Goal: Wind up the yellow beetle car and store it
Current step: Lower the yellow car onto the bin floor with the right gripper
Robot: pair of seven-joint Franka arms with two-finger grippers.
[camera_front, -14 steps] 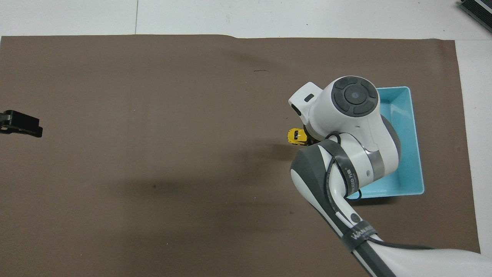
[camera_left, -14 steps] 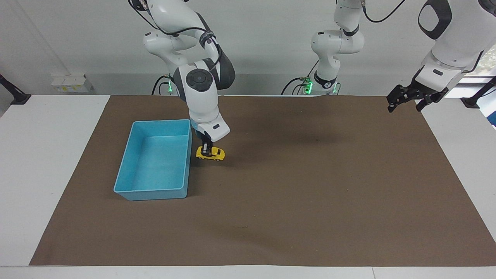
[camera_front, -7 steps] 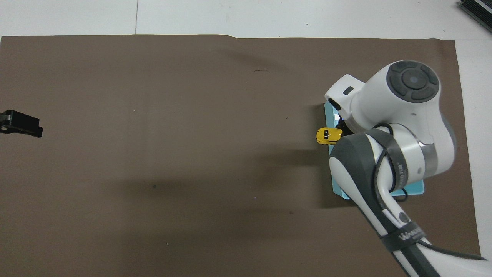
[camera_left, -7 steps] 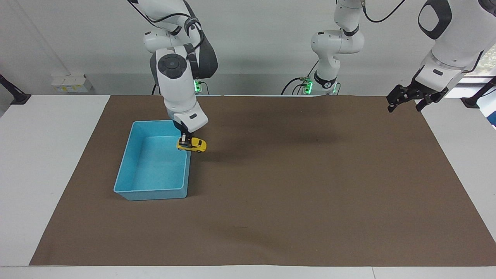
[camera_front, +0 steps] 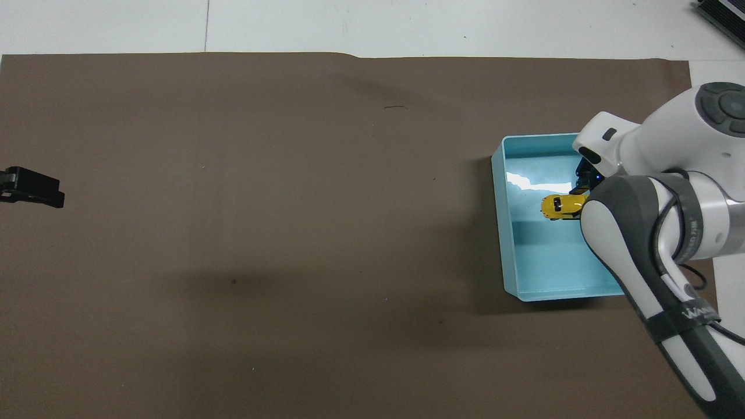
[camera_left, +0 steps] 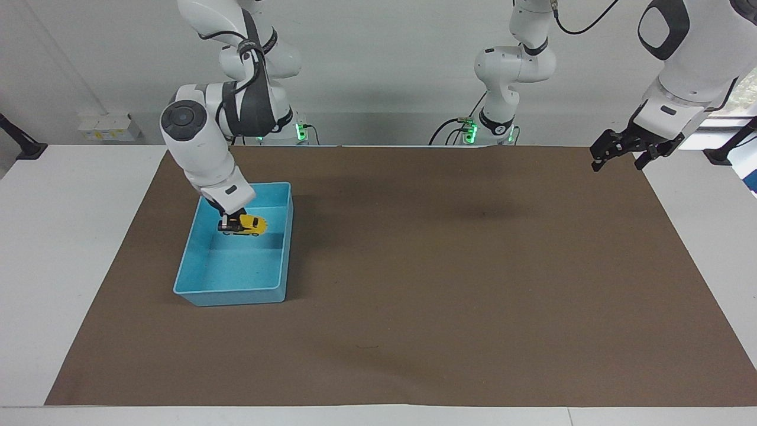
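A robotics lab, this. Two white arms [camera_left: 213,136] are bolted at a white table [camera_left: 71,236]. Brown mat [camera_left: 449,284], bare grey wall [camera_left: 384,59].

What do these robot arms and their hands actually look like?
Both arms are glossy white, rounded segments with dark grey joints and round grey end caps. Black cables run along them, strapped by lettered black bands. Each ends in a small black hand: the right hand, the left hand.

bright even light | soft arm shadows on mat [camera_left: 449,284] | glare in tray [camera_front: 527,181]
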